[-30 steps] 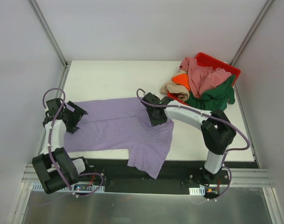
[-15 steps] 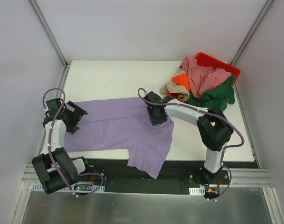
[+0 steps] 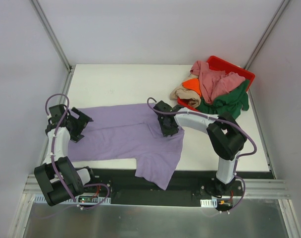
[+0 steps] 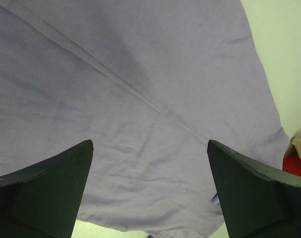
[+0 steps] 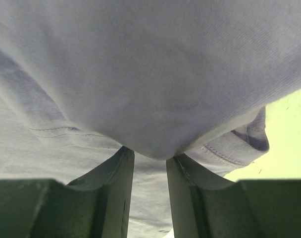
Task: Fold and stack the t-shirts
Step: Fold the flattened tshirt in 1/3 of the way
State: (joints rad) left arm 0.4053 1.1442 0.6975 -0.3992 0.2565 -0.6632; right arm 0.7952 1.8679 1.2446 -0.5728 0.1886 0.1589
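A lavender t-shirt (image 3: 121,136) lies spread across the white table (image 3: 116,84), with one part hanging over the near edge. My right gripper (image 3: 166,130) is at its right side, closing on a raised fold of the lavender cloth (image 5: 155,99), which bulges over the fingertips (image 5: 122,163). My left gripper (image 3: 84,129) sits at the shirt's left end, open wide, with flat lavender cloth (image 4: 140,99) below and nothing between its fingers (image 4: 56,183). The pink (image 3: 215,79), dark green (image 3: 225,103), orange (image 3: 192,85) and beige (image 3: 185,95) t-shirts are heaped at the back right.
A red plastic bin (image 3: 234,67) at the back right corner holds the heap of shirts, which spills over its near rim onto the table. White walls with metal rails enclose the table. A black strip runs along the near edge by the arm bases.
The right arm's elbow has swung left, and its gripper has crept slightly toward the near edge with the fold not yet held. The left arm has not moved.
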